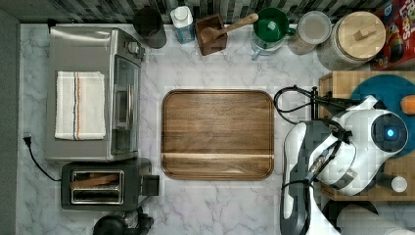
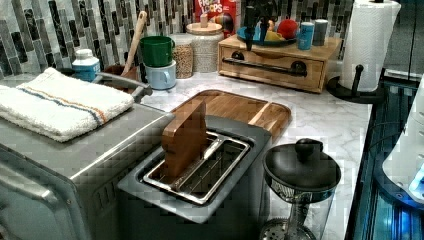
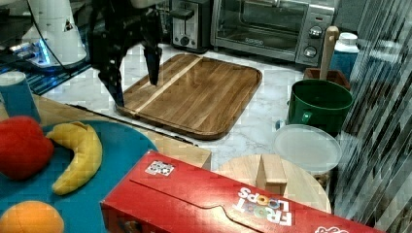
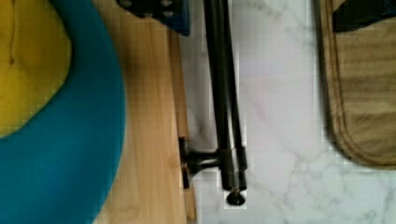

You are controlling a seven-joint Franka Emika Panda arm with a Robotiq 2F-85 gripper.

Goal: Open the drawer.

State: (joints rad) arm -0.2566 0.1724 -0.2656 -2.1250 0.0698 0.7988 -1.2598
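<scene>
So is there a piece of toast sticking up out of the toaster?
Yes, in the left view a brown slice stands upright in one slot of the toaster, rising well above its top.

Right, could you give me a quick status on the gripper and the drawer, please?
Gripper open, hanging above the drawer front. Drawer shut, black bar handle not yet grasped. Nothing blocking the handle.

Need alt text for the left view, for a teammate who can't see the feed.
A light-wood drawer with a long black handle sits shut at the back of a marble counter, the gripper hanging above it. A toaster and toaster oven fill the foreground, a walnut tray lies between.
</scene>
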